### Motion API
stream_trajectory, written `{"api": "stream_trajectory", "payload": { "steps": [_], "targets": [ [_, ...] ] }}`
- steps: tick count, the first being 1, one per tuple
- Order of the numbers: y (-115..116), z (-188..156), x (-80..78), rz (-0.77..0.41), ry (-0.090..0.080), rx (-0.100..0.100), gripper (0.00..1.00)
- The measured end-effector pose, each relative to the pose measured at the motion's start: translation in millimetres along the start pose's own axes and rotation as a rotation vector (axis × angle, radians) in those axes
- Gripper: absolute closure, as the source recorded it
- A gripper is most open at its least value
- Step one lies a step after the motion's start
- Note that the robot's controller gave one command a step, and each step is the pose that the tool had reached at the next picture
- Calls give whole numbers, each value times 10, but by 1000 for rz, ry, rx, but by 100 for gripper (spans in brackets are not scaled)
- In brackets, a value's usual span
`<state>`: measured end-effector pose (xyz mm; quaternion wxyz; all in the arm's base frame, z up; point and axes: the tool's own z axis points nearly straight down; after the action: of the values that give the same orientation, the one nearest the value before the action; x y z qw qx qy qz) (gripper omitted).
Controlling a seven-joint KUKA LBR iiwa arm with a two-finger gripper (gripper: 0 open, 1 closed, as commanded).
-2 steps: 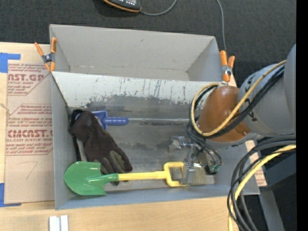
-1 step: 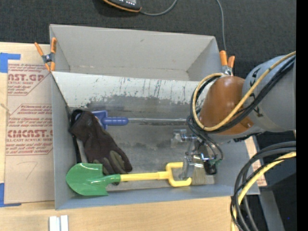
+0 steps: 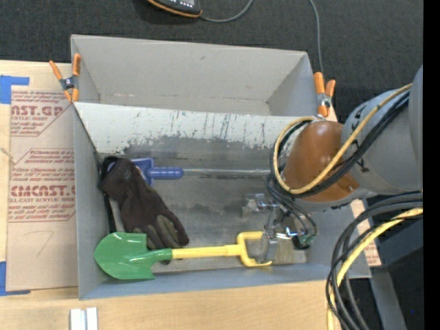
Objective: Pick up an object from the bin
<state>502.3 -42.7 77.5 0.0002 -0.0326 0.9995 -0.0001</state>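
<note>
Yellow shovel handle (image 3: pixel 206 252) lies just beneath the gripper (image 3: pixel 269 242).

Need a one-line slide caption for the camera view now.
The hand low over the yellow handle end of a green toy shovel, brown glove alongside, in the grey bin.

The toy shovel (image 3: pixel 172 253) has a green blade and a yellow shaft and grip. The glove (image 3: pixel 141 205) is dark brown, the tool handle (image 3: pixel 157 172) blue. The bin (image 3: pixel 192 67) is grey, its inner wall streaked with dark scuffs. My wrist cover (image 3: pixel 316 160) is orange-brown, my cables (image 3: pixel 278 158) yellow.
</note>
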Motion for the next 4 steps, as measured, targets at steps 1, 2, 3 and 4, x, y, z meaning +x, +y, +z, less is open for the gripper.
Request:
{"api": "stream_trajectory", "payload": {
  "steps": [1, 2, 3, 4],
  "targets": [
    [34, 75, -11, 340, -9, 3, 0],
    [6, 4, -6, 9, -3, 0, 100],
    [7, 3, -5, 9, -2, 0, 100],
    [11, -147, 6, 9, 2, 0, 100]
  ]
}}
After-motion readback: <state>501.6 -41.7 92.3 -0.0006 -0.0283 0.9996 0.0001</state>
